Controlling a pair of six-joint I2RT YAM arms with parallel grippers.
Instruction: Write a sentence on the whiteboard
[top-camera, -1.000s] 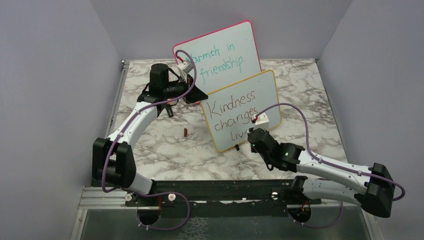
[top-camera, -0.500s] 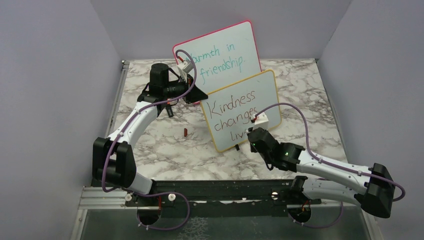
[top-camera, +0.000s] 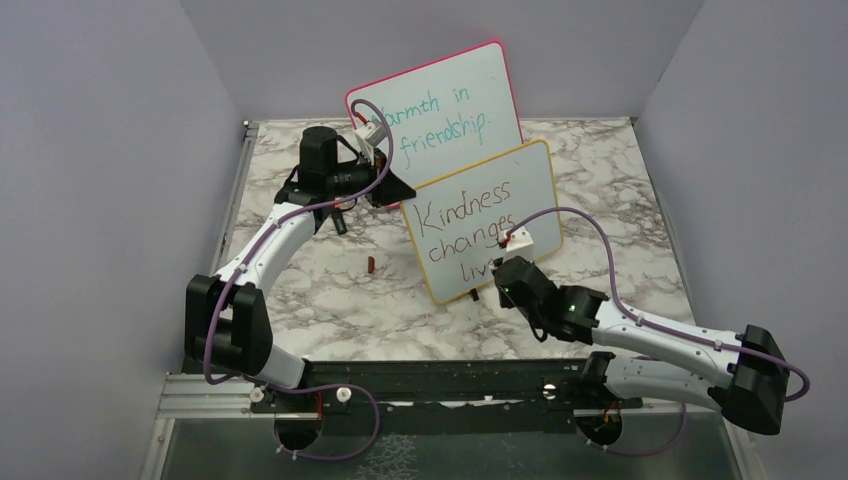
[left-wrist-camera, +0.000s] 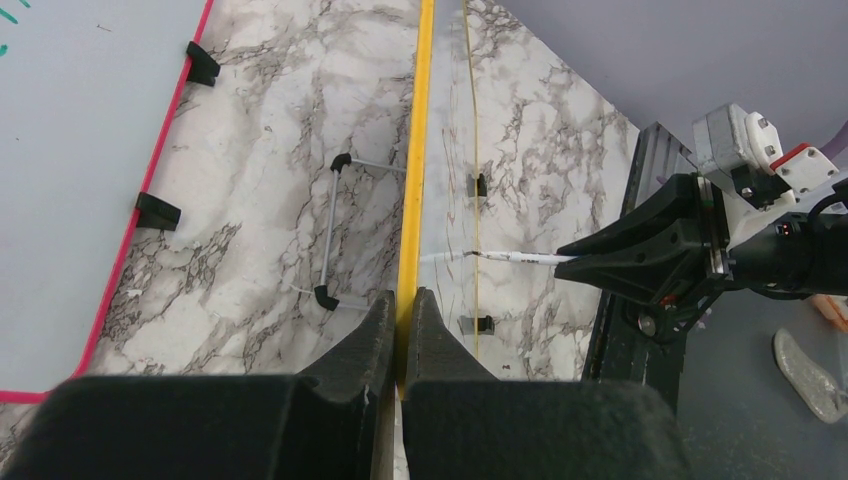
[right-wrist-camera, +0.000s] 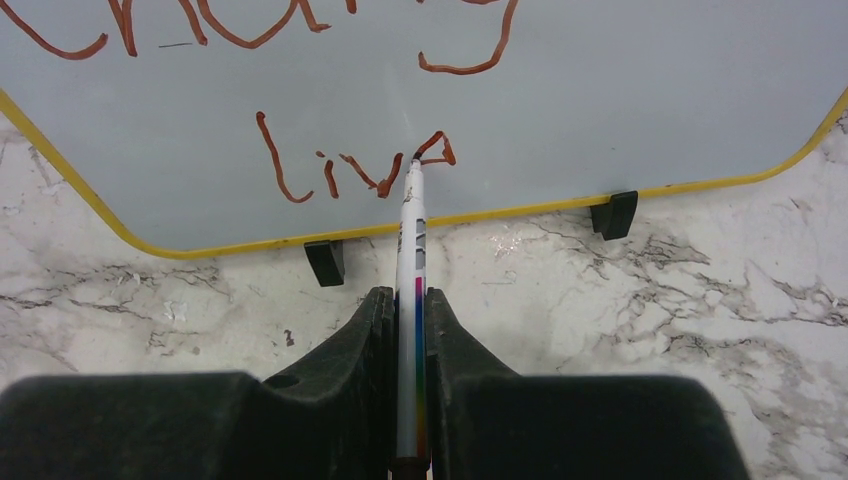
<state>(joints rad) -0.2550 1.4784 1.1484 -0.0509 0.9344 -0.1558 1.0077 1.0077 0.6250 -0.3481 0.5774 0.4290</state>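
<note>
The whiteboard (top-camera: 480, 215) is blocked at its left edge by the left gripper (left-wrist-camera: 402, 305), clamped on the frame. Its lower front is taken up by the right gripper (top-camera: 503, 268) and marker (right-wrist-camera: 410, 230). Passage behind is closed off by the pink-framed board (top-camera: 440, 100). Open tabletop (top-camera: 330, 300) is found at front left, where a small red cap (top-camera: 371, 264) lies.

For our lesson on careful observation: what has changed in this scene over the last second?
The right gripper, shut on the marker, has barely shifted at the whiteboard, too little to tell which way. Nothing was gripped or released. The left gripper stays clamped on the board's yellow edge; the pink-framed board has not moved.
</note>
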